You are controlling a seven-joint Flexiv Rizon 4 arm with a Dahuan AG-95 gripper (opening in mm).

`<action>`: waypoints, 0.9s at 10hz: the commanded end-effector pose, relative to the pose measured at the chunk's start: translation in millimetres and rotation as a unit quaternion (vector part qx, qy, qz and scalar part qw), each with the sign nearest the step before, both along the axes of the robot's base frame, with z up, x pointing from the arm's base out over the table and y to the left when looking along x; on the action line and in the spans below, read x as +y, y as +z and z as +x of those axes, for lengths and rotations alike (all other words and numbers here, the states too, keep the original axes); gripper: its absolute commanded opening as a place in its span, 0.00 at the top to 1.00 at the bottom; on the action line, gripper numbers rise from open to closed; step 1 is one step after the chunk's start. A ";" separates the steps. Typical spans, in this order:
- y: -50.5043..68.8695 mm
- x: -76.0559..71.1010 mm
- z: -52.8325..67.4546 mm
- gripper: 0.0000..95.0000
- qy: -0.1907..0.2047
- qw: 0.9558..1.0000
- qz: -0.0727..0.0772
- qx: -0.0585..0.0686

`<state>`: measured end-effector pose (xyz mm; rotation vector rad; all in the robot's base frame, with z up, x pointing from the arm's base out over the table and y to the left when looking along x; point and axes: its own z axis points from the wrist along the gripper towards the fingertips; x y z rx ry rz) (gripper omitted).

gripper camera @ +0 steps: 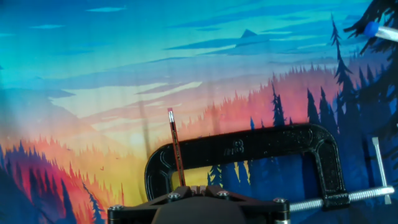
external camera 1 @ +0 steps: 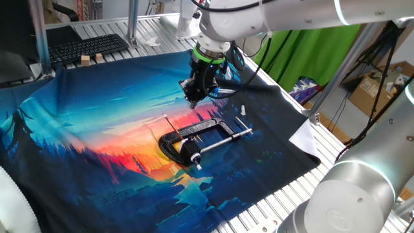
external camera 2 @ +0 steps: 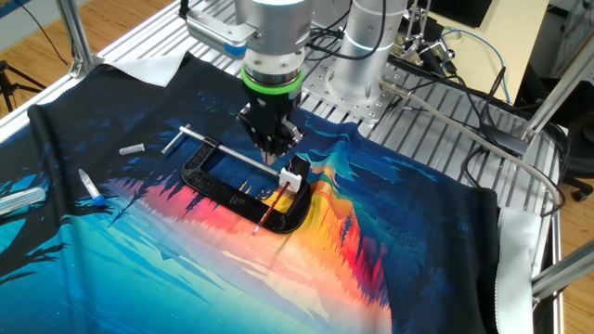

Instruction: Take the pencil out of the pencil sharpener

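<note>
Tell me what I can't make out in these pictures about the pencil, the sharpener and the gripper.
- Pencil tip: in the hand view the pencil runs down behind the gripper housing, so its lower end is hidden.
- Pencil sharpener: a small white block in the other fixed view, too small to show the hole or how deep the pencil sits.
- Gripper: the fingers look dark and tiny in both fixed views, but they are shut.
- C-clamp: its screw end is cut off at the right edge.

Glossy white arm [external camera 1: 259, 16], green wrist ring [external camera 2: 271, 82]
</note>
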<state>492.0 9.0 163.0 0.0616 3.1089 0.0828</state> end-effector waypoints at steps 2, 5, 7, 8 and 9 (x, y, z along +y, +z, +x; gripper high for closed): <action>-6.2 9.7 -0.3 1.00 -0.021 1.000 0.000 0.000; -24.6 15.8 4.8 0.80 -0.020 1.000 0.001 -0.003; -41.2 19.6 8.5 0.80 -0.023 1.000 0.003 -0.004; -49.3 21.1 9.9 0.80 -0.024 1.000 0.003 -0.006; -53.3 21.7 10.6 0.80 -0.023 1.000 0.003 -0.006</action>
